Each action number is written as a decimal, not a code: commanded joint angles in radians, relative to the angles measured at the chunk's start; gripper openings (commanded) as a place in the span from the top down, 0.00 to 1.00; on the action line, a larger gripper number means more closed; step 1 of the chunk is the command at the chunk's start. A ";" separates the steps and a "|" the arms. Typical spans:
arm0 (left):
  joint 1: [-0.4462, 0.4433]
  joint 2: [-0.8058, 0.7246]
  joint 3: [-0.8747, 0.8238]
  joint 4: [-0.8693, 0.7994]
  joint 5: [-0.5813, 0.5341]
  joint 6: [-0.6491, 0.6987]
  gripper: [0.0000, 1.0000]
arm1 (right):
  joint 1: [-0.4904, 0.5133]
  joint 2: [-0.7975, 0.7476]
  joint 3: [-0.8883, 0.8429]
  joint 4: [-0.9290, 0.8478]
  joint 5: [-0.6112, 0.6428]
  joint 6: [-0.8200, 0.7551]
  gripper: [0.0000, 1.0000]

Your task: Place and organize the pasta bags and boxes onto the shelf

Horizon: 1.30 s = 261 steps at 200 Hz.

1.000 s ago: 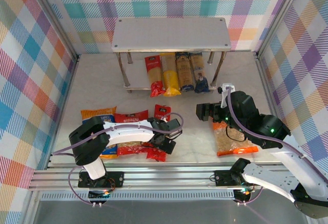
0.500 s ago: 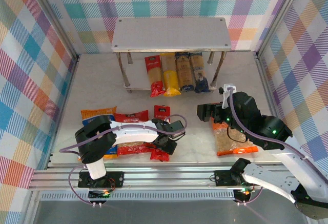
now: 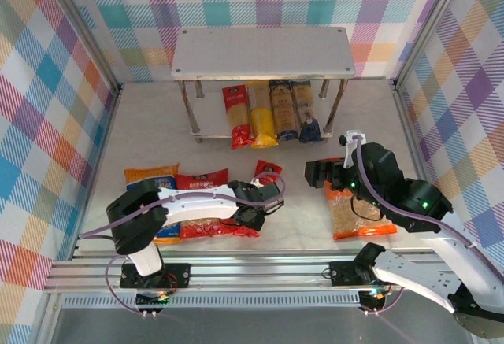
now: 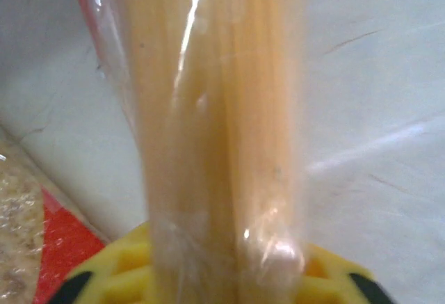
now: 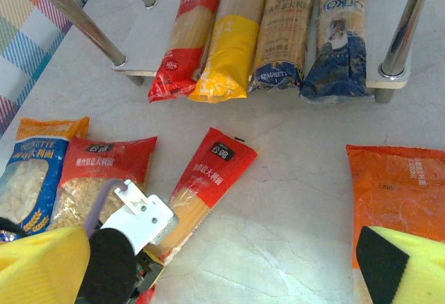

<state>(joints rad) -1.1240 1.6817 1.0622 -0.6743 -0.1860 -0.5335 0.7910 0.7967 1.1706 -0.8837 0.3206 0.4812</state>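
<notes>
Left fingers are clamped on the red spaghetti pack, on its clear section toward the near end. The pack lies flat on the desk, just right of the red bag and the blue-and-orange bag.

Handling guess: light, stiff lengthwise but the strands are brittle, and the film is slick. An end grip likely lets the far end droop. Mid-length across the narrow width looks safer.

Right fingers are spread wide and hold nothing, hovering at the far edge of the orange bag.

Farther back, the shelf has four spaghetti packs side by side on its lower board. The gap left of them looks like the slot.
</notes>
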 commanded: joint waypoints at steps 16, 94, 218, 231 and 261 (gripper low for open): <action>0.002 -0.036 -0.027 -0.047 -0.018 0.020 1.00 | -0.004 -0.005 -0.001 0.000 -0.002 0.012 0.01; 0.055 -0.345 0.023 -0.172 0.105 0.158 1.00 | -0.004 0.010 0.009 0.015 -0.010 0.018 0.01; 0.308 -0.607 0.230 -0.238 -0.169 0.241 1.00 | -0.004 0.103 0.045 0.072 -0.063 0.005 0.01; 0.350 -0.536 0.273 -0.209 -0.179 0.272 1.00 | -0.004 0.111 0.053 0.074 -0.066 0.001 0.01; 0.468 -0.352 0.347 -0.150 -0.106 0.304 1.00 | -0.004 0.134 0.079 0.073 -0.074 -0.009 0.01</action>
<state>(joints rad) -0.7307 1.2301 1.3346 -0.9634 -0.2714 -0.2951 0.7910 0.9215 1.2007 -0.8413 0.2657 0.4854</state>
